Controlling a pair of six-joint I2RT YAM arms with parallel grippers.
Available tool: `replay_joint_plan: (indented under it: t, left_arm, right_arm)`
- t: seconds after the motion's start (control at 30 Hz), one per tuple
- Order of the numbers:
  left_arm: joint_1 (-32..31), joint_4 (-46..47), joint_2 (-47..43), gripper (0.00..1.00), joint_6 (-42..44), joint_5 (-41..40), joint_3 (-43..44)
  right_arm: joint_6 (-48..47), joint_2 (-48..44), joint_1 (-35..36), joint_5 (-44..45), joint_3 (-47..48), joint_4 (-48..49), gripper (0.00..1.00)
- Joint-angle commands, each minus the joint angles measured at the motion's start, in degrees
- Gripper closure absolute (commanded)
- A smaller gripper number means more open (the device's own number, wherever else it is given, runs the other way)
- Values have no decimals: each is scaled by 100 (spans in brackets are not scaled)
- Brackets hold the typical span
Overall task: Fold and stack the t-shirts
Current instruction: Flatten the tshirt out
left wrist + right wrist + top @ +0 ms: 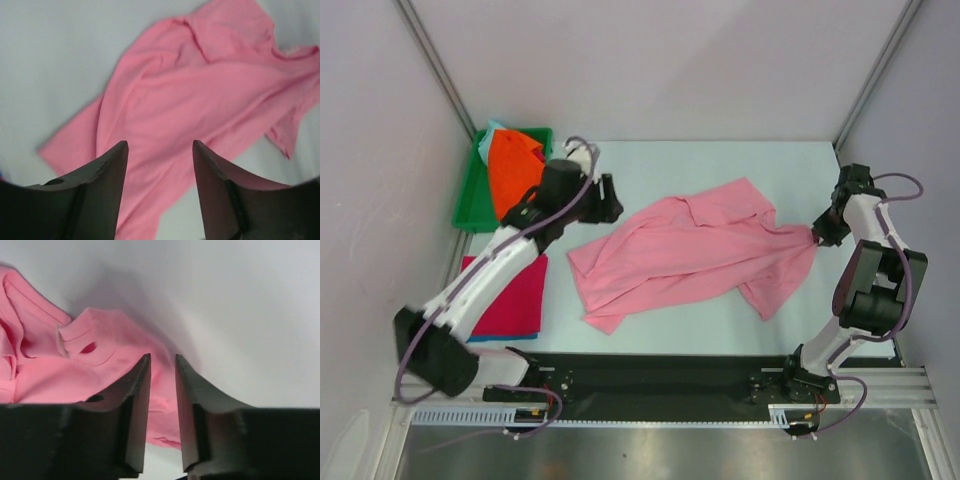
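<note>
A light pink t-shirt (690,250) lies crumpled and partly spread in the middle of the table. My left gripper (610,200) hovers over its left side, open with nothing between the fingers; in the left wrist view the shirt (200,90) fills the space below the gripper (160,145). My right gripper (817,235) is at the shirt's right corner. Its jaws (162,357) stand narrowly open with pink cloth (100,355) lying loose between them. A folded magenta-red t-shirt (510,295) rests at the left. A bright orange t-shirt (512,165) sits in the tray.
A green plastic tray (470,200) stands at the back left, with a pale teal bit of cloth (497,128) at its far end. The left arm reaches over the magenta-red shirt. Grey walls enclose the table on three sides.
</note>
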Motion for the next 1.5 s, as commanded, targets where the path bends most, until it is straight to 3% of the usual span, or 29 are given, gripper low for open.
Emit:
replay_joint_plan:
  t: [0.0, 0.03, 0.07, 0.1, 0.13, 0.27, 0.33, 0.37, 0.5, 0.67, 0.83, 0.97, 1.47]
  left_arm:
    - [15, -1283, -1344, 42, -1001, 320, -1094]
    - [33, -1494, -1626, 59, -1631, 268, -1322]
    - [33, -1792, -2212, 67, -2002, 259, -1777]
    - [33, -1873, -2479, 69, -2363, 329, -2017]
    - [50, -1882, -2734, 63, -3036, 434, -2271]
    - [112, -1882, -3719, 52, -4245, 444, -3204]
    - [138, -2022, -3930, 33, -4884, 339, -3345]
    - [164, -2180, -3984, 31, -5132, 303, -3511]
    - [357, -2191, -4379, 35, -6389, 136, -4162]
    - [516, -1463, -4889, 40, -7875, 337, -5268]
    - [736, -846, -4609, 44, -8010, 329, -5535]
    - [894, -968, -3845, 43, -7763, 356, -5280]
    - [1087, -634, -3185, 53, -7877, 768, -5368]
  right_arm:
    - [-361, -26, 204, -75, 352, 128, 66]
    - [-500, -262, 379, 39, 309, 136, 49]
    - [-545, -403, 712, 180, 265, 154, 41]
    - [-572, -535, 907, 425, 151, 162, 36]
    - [-607, -693, 1074, 506, 98, 145, 28]
    - [-547, -1360, 1908, 639, -148, -74, 27]
    - [-388, -1634, 2278, 498, -454, -171, 28]
    - [-300, -1826, 2358, 376, -570, -163, 28]
    - [323, -2871, 2543, -432, -1325, -5, 31]
    - [351, -3506, 2640, -478, -1713, -153, 33]
    - [210, -3788, 2640, -399, -1775, -382, 33]
    - [158, -3841, 2640, -390, -1871, -347, 33]
    - [-71, -3551, 2622, -355, -1740, -268, 33]
